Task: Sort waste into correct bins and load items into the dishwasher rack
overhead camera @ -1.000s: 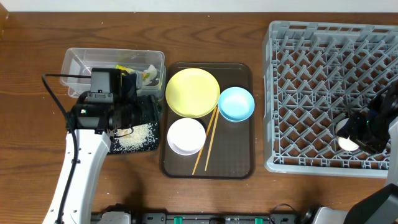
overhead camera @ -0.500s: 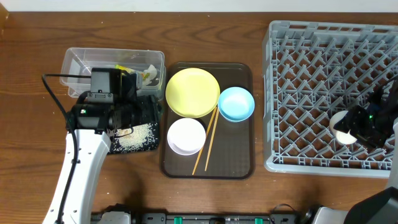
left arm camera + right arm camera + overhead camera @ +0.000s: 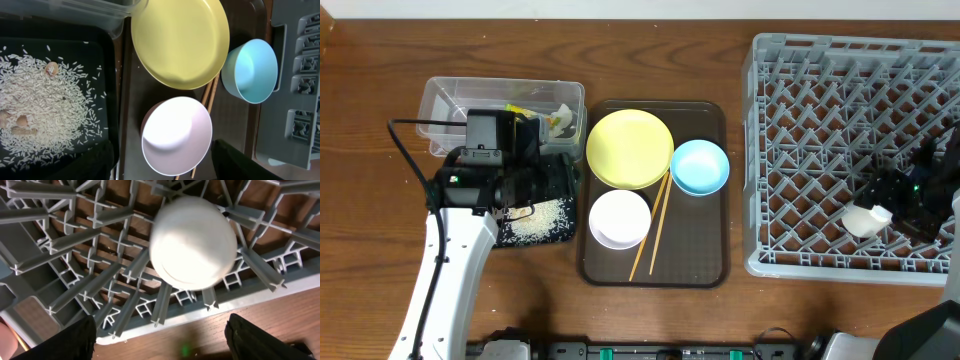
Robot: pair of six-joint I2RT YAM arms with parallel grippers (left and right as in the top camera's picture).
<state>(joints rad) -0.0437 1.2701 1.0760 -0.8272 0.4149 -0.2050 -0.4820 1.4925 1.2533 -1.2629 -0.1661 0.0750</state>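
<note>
Right gripper (image 3: 161, 330) jaws stood wide apart, holding nothing. Small pale cup (image 3: 192, 242) lay tilted on the dishwasher rack (image 3: 820, 130) pegs by its near edge, just past the fingers. Left gripper (image 3: 161, 150) jaws also apart, empty, over black tray (image 3: 100, 55) with rice (image 3: 50, 105).

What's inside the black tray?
Lots of loose white rice grains and a few small tan bits lie in the black tray. The robot's dark finger covers one corner, so that part can't be seen.

Wooden table (image 3: 380, 50) with clear tub (image 3: 438, 97), black tray (image 3: 564, 180), brown serving tray (image 3: 695, 245), grey rack (image 3: 752, 150)
</note>
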